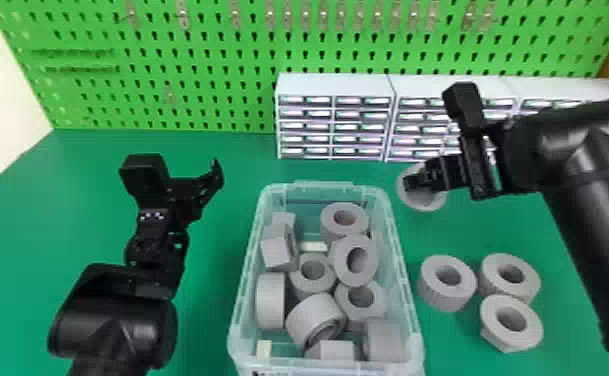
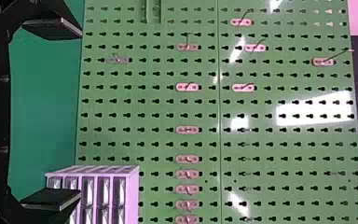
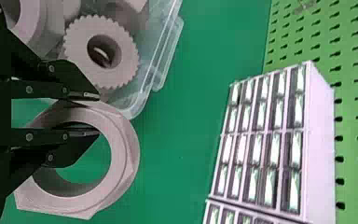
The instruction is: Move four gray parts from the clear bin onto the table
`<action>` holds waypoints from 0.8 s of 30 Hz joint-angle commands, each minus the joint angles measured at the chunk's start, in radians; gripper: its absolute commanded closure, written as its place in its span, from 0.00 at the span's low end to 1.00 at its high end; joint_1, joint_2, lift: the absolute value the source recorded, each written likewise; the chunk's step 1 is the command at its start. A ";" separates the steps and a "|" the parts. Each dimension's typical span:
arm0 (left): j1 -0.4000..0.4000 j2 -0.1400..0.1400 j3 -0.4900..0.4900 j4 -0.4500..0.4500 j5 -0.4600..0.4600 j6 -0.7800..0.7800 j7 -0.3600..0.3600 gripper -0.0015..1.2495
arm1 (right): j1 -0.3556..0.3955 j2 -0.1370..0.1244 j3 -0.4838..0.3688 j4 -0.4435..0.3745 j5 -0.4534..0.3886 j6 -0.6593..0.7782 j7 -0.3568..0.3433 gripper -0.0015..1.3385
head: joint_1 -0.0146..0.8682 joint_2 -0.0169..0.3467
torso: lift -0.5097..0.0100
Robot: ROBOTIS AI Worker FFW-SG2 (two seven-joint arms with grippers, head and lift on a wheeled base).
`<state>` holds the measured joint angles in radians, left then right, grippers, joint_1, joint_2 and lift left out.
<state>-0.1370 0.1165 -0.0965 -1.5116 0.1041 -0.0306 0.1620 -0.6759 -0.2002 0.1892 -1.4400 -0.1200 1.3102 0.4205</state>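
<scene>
My right gripper is over the table, right of the clear bin's far corner, shut on a gray ring. In the right wrist view the fingers of the right gripper straddle the wall of this ring, one inside its hole. Three gray parts lie on the table right of the bin: one nearer, one behind, one in front. Several gray parts fill the bin. My left gripper is parked left of the bin; in the left wrist view the left gripper is open wide.
White drawer cabinets stand along the back of the green table, close behind the right gripper. A green pegboard rises behind them. Small pale blocks lie in the bin among the parts.
</scene>
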 commanded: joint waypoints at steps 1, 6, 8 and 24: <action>-0.003 -0.001 -0.009 0.008 0.006 0.000 0.001 0.07 | 0.015 -0.005 -0.025 0.004 0.022 -0.003 0.003 0.73 | 0.80 0.24 | 0.88; -0.006 -0.001 -0.019 0.013 0.008 0.000 0.001 0.07 | 0.022 -0.010 -0.054 0.004 0.052 -0.005 0.008 0.73 | 0.80 0.24 | 0.88; -0.007 -0.003 -0.023 0.016 0.009 0.000 0.001 0.07 | 0.025 -0.013 -0.067 0.006 0.059 -0.005 0.009 0.73 | 0.80 0.24 | 0.88; -0.013 -0.015 -0.028 0.022 0.005 -0.002 0.001 0.07 | 0.079 -0.042 -0.175 0.026 0.138 -0.042 0.020 0.73 | 0.80 0.24 | 0.88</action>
<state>-0.1505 0.1017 -0.1254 -1.4904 0.1092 -0.0310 0.1626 -0.6090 -0.2381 0.0364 -1.4290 0.0051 1.2903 0.4386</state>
